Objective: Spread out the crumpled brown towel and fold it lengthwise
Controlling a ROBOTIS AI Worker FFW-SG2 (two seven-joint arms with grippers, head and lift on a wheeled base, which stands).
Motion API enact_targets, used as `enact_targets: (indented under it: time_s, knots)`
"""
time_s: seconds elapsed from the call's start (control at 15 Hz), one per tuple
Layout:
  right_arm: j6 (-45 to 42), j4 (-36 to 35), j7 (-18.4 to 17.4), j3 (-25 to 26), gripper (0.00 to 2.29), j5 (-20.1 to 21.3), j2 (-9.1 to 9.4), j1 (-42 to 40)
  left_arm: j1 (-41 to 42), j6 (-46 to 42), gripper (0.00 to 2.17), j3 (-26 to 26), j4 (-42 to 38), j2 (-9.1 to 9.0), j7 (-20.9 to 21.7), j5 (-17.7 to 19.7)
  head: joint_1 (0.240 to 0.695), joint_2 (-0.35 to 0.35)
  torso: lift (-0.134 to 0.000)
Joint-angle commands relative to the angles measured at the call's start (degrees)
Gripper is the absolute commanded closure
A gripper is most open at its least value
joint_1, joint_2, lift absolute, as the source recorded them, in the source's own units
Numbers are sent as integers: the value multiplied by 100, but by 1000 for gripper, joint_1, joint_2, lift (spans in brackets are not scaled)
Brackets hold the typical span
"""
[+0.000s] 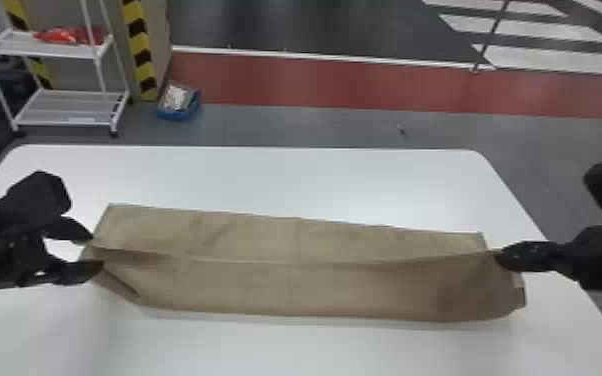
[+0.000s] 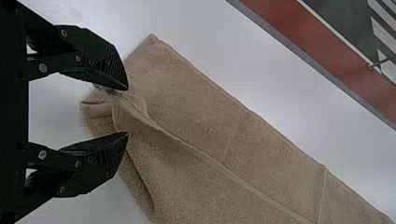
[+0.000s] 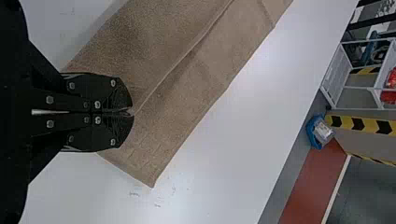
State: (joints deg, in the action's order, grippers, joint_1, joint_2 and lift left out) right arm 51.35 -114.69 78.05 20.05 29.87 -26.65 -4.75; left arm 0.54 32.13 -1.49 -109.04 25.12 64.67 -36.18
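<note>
With twelve o'clock at the far side of the white table [image 1: 265, 180], the brown towel [image 1: 290, 285] lies as a long band across the middle, its ends at nine and just past three. It is doubled lengthwise, and the edge of the nearer layer runs from nine to three as a raised ridge. At the nine o'clock end the cloth bunches into a small tuck.

The left gripper [image 1: 95, 253] is at nine o'clock, its jaws well parted around the bunched end; whether either tip touches the cloth is hard to tell. The right gripper [image 1: 501, 256], at three o'clock, has its jaws pressed together on the towel's ridge edge.

Beyond the table, toward eleven o'clock, a white shelf rack [image 1: 65, 109] holds red items [image 1: 70, 35], with a blue bin [image 1: 177, 115] just beside it on the floor.
</note>
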Motion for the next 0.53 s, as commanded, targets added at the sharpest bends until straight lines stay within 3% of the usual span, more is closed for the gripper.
enact_targets:
  time_s: [0.0,0.33,0.47]
  knots:
    - [-6,43,28,-2,1328,2,20,0,43,-246,583,-71,14,-34,-25,23,695,-153,-124]
    - [-24,70,28,51,1328,-7,20,-62,34,-440,583,-53,76,54,-297,-100,695,-174,-124]
    - [-41,105,28,60,1328,-7,28,-70,43,-457,1004,-44,120,89,-394,-179,695,-165,-124]
